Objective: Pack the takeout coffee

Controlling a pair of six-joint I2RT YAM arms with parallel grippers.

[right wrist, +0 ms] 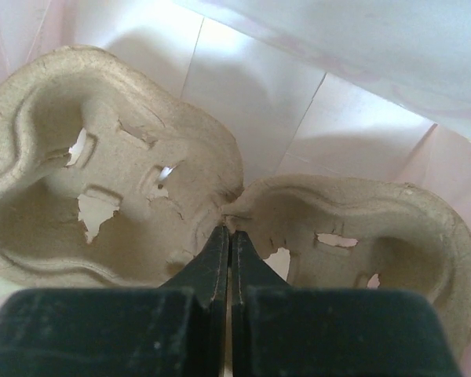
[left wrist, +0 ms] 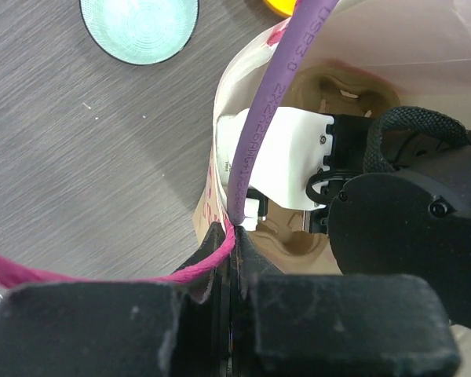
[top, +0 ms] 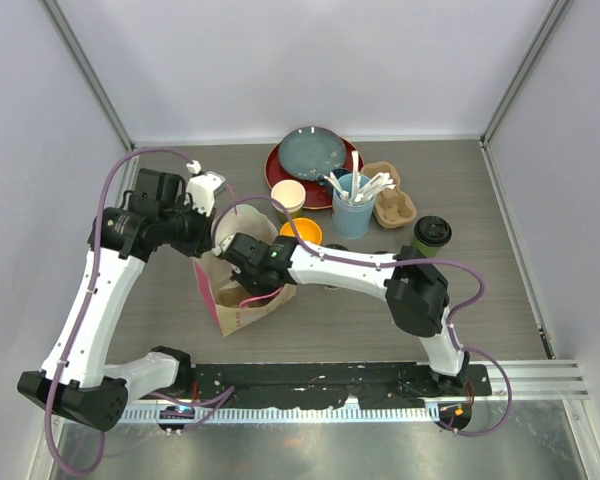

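1. Left pincer (left wrist: 234, 245): clenched on the rim of the paper bag (top: 223, 298), with the bag's pink handle caught at the fingertips. The bag stands open on the counter (top: 500, 290).
2. Right pincer (right wrist: 228, 236): reaches down inside the bag and is clenched on the centre ridge of the pulp carrier (right wrist: 102, 165). The carrier lies at the bag's bottom, its two wells bare.
3. Lidded cup (top: 432, 233): dark green with a black lid on, upright on the counter, well apart from the bag on its right.
4. Open cup (top: 288, 194): cream interior showing, upright just beyond the bag, beside the red plate (top: 275, 165).
5. Both cups stand outside the bag, apart from both pincers.
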